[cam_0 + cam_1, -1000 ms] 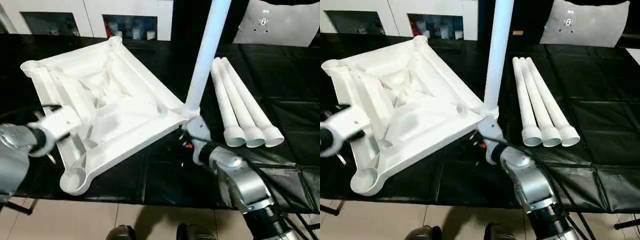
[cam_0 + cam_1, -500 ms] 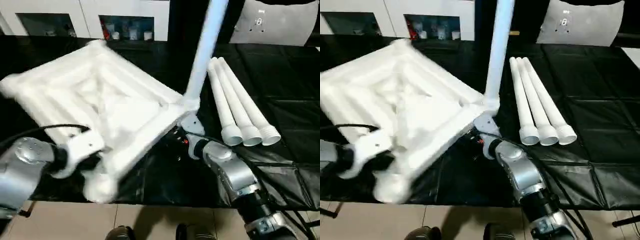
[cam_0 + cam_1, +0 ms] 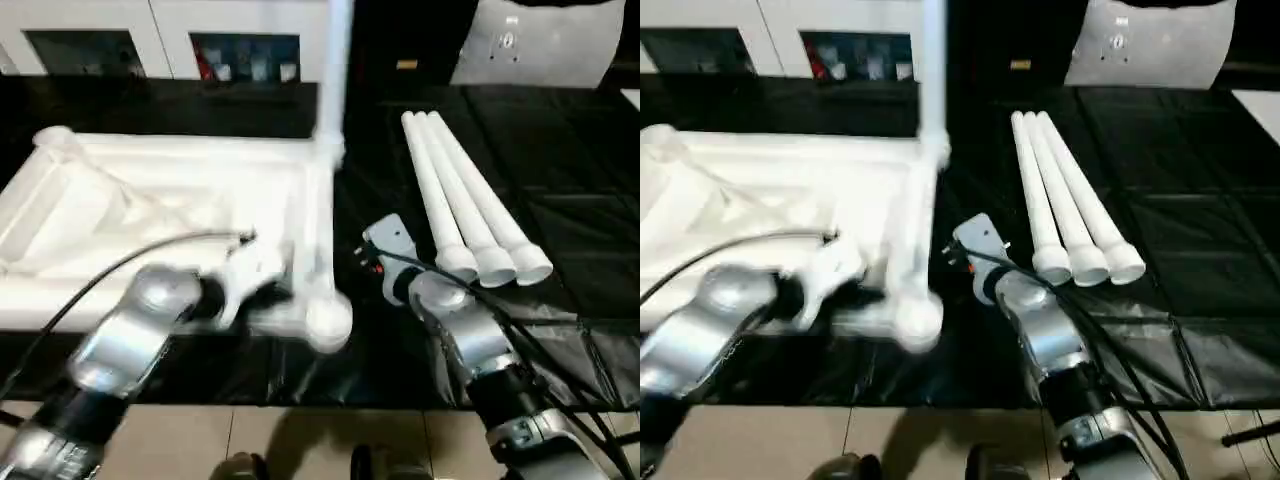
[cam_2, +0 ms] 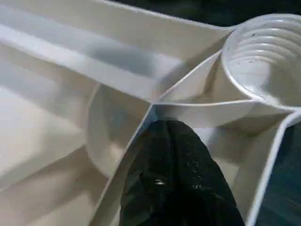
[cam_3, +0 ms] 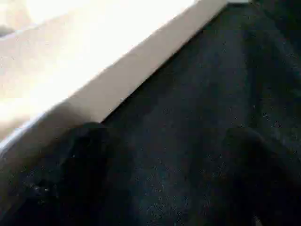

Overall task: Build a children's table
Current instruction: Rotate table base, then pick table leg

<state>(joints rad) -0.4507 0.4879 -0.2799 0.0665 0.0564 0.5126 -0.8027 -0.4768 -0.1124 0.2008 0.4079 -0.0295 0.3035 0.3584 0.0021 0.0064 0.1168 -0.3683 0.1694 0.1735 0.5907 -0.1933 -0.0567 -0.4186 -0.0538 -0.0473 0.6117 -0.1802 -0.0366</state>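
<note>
Left gripper [image 4: 171,155] clenched on rib of white ribbed plastic tabletop [image 3: 150,215]; right gripper [image 3: 385,262] released. Three white tubular legs [image 3: 470,205] at two o'clock, pointing twelve, nearer right.

This looks like a robotics lab or test room rather than a home. The work surface is a broad desk [image 3: 560,150] draped in black quilted sheeting with stitched square panels. Behind it stand white cabinets with dark glass-fronted compartments [image 3: 245,55] holding small, blurred items in red and white. A pale grey cloth bag or cover [image 3: 530,45] leans at the back. Below the desk edge lies a beige tiled floor [image 3: 300,440], where the toes of dark shoes [image 3: 245,467] show.
</note>
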